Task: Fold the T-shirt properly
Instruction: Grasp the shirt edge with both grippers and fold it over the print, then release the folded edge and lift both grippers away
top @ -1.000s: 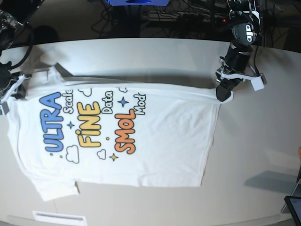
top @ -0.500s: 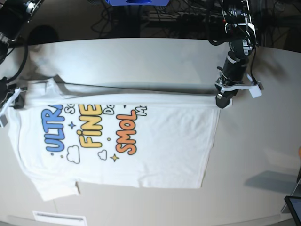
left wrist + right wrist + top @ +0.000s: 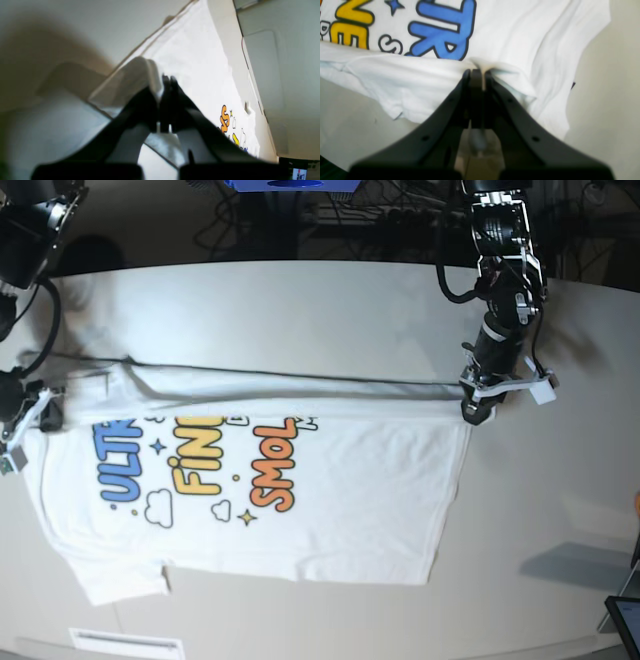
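Base view hides both pinches: left tool [image 3: 473,412] and right tool [image 3: 38,417] clamp the T-shirt [image 3: 330,490] edge.

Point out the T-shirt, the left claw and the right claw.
T-shirt [image 3: 370,490]: base view, plain white cloth right of the lettering.
left claw [image 3: 167,79]: left wrist view, tips shut on the shirt's edge.
right claw [image 3: 477,73]: right wrist view, tips shut on the folded edge.
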Robot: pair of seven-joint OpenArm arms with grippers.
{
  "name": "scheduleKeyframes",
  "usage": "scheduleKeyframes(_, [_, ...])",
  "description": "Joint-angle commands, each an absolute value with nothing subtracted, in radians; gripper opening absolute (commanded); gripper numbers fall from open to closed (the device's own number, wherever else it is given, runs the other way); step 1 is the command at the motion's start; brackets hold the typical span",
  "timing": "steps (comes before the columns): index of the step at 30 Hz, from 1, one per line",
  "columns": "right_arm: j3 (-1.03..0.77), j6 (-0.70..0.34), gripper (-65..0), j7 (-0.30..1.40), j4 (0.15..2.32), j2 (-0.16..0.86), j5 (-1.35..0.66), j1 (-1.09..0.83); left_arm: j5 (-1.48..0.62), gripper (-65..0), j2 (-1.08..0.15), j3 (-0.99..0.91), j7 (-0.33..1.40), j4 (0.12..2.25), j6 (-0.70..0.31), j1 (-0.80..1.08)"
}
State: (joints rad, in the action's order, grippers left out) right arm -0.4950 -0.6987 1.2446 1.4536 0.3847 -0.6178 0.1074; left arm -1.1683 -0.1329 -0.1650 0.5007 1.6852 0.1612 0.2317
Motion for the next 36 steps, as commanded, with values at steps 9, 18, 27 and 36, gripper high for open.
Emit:
scheduleKeyframes(9, [-0.499, -0.698, -63.5, 1.219, 1.428, 0.412, -0.622, 0.153, -1.175, -65.0, -0.140, -0.171, 0.476, 1.698, 0.151, 0.148])
scheduleKeyframes(18, [-0.501, -0.698, -56.3, 1.162, 1.425, 0.409, -0.622, 0.163, -1.175, -62.6, -0.142, -0.171, 0.476, 1.609, 0.151, 0.070])
scheduleKeyframes(27, [-0.499, -0.698, -17.7, 1.046, 1.426, 0.412, -0.621, 0.185, -1.167, -27.5, -0.147, -0.266, 0.473, 1.570, 0.148, -0.035])
scheduleKeyframes(36, [-0.499, -0.698, -17.7, 0.897, 1.623, 0.427, -0.415, 0.031, -1.141, -27.9, -0.278, -0.185, 0.476, 1.758, 0.147, 0.058])
